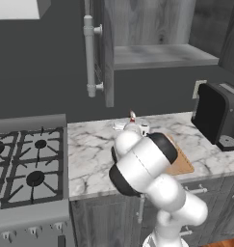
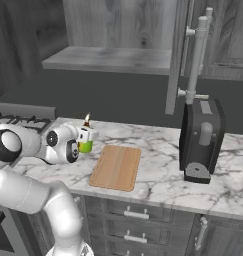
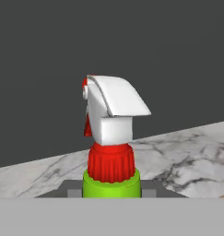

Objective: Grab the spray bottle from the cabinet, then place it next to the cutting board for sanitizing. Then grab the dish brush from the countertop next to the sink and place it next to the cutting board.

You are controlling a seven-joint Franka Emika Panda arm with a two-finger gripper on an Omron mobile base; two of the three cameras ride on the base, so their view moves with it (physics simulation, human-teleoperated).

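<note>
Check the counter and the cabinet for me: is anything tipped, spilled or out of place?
Nothing stands out. The spray bottle stands upright in the claw, left of the cutting board, which lies flat on the countertop. The cabinet door hangs open over a bare shelf. No spills show.

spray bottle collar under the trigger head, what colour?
Red, ribbed, above the green neck of the spray bottle. Clearest in the hand view.

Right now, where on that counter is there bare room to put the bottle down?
Bare marble lies between the stove and the cutting board, where the gripper holds the spray bottle. More lies between the board and the coffee machine. That machine crowds the far end.
</note>
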